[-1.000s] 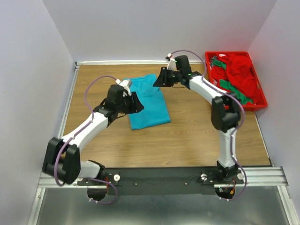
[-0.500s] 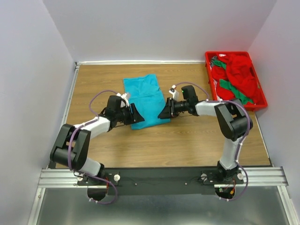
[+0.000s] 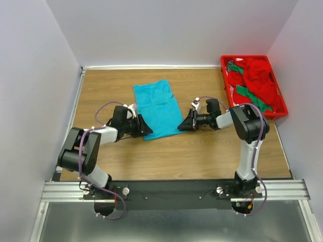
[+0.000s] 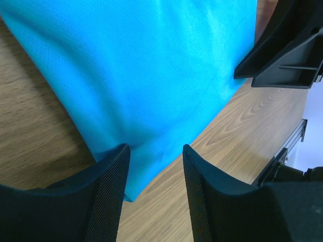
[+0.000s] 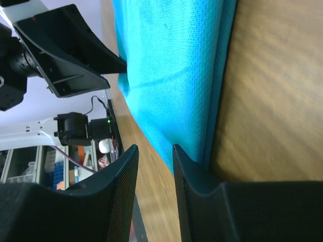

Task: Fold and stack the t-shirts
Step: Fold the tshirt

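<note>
I had the teal t-shirt [image 3: 157, 108] lying flat on the tabletop [image 3: 212, 151], folded into a long panel with 1 short end far from the arms and the other near them. Both arms were stretched low toward that near end.

My left tool [image 3: 144, 127] sat at the shirt's near-left corner. On the left wrist feed its 2 fingers [image 4: 108, 171] stood well apart. The corner of the cloth showed in the gap between them, with bare wood on either side of it. They had hold of nothing that I could see.

My right tool [image 3: 184, 122] sat at the shirt's near-right corner, facing the left one across the near edge. On the right wrist feed its 2 fingers [image 5: 192, 176] were parted by a narrower gap, and the shirt's edge ran right up to them. I could not tell whether the cloth lay between the pads or just beyond them, but they were not closed on it. Each wrist feed showed the other tool on the opposite side of the shirt.

Well apart from the shirt, to its right and farther back, the red tray [image 3: 247, 56] held a heap of red and green t-shirts [image 3: 255, 80], bunched and unfolded.
</note>
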`<act>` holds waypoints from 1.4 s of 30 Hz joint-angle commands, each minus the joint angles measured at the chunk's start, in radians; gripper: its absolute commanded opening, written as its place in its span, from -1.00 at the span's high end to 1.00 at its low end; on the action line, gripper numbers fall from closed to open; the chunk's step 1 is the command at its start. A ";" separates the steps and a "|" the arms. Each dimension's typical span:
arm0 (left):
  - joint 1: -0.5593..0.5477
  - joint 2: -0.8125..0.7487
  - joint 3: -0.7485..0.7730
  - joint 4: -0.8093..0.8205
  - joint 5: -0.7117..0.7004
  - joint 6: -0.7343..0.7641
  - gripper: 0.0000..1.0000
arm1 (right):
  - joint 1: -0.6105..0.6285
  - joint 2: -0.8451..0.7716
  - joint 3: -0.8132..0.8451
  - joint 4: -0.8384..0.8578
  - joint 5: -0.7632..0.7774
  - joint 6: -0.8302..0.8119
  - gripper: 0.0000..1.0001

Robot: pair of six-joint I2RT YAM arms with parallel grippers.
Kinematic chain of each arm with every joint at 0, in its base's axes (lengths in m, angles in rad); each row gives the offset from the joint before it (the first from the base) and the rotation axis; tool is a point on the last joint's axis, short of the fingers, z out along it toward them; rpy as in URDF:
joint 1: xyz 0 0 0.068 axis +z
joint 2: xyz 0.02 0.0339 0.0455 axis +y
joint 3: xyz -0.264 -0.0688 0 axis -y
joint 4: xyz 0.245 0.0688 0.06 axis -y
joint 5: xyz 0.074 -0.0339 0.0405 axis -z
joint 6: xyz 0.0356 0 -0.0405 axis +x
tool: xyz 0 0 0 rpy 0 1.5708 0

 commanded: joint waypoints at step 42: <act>0.026 -0.703 0.158 -0.419 -0.583 0.228 -0.97 | 0.508 -0.235 0.182 -1.032 1.173 -0.191 -0.18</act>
